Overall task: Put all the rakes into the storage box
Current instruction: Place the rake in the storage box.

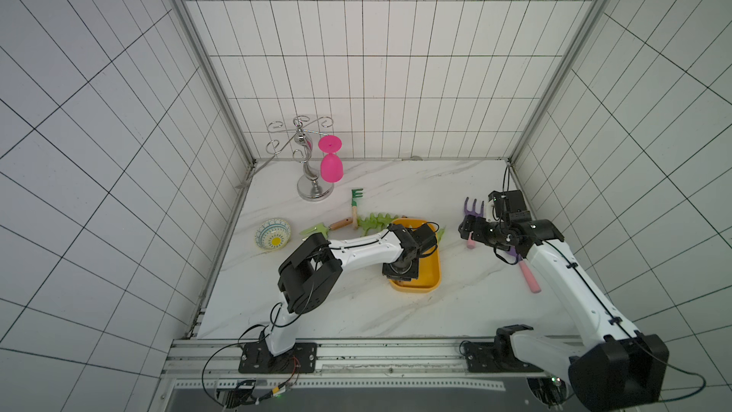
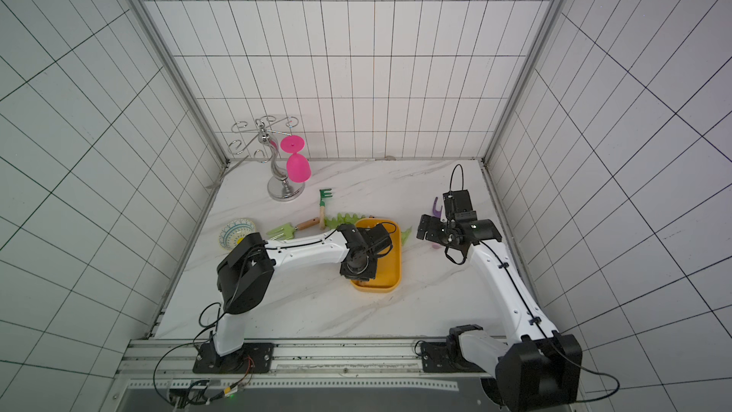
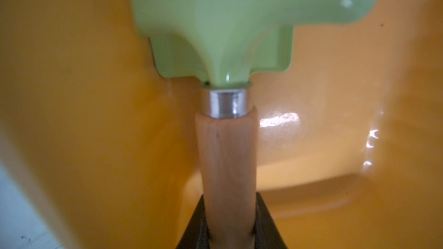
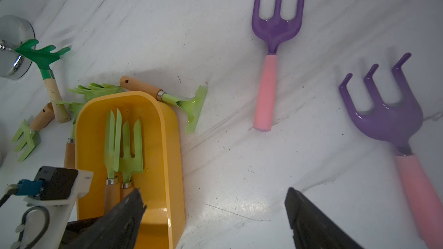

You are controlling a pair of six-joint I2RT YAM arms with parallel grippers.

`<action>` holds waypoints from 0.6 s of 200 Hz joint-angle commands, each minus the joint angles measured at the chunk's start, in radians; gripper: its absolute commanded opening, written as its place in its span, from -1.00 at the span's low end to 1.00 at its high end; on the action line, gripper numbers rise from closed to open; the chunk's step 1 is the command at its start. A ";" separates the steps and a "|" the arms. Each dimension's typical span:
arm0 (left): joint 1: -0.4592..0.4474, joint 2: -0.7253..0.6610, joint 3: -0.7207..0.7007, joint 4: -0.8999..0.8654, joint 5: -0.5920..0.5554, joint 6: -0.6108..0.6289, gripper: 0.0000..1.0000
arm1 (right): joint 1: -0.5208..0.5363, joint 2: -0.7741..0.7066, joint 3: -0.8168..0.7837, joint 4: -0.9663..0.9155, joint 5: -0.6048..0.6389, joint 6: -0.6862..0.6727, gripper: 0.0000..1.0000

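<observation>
The left gripper [image 3: 230,231] is clamped on the wooden handle of a light-green toy rake [image 3: 227,154], whose flat plastic head hangs just ahead of the jaws, low inside the shallow yellow-orange plastic storage box [image 3: 335,140]. As I judge it, the step in hand is the release: lower until the head rests on the box floor, keep the handle along the box's length, then part the jaws slowly so it does not tip over the rim. In the right wrist view the box [image 4: 165,140] holds two green-headed tools side by side; whether the near one is the held rake I cannot tell. Farther off, the right gripper [image 4: 215,214] hovers wide and empty above the marble tabletop [image 4: 215,44], near two purple-headed, pink-handled hand forks [image 4: 268,68].
</observation>
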 commanded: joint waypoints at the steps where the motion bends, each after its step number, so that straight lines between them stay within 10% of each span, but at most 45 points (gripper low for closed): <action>1: -0.005 0.008 0.045 -0.096 -0.022 -0.033 -0.51 | -0.008 0.016 -0.025 0.036 -0.041 -0.019 0.91; 120: 0.027 -0.218 0.195 -0.175 -0.207 0.102 -0.01 | -0.007 0.120 -0.013 0.021 -0.079 -0.021 0.81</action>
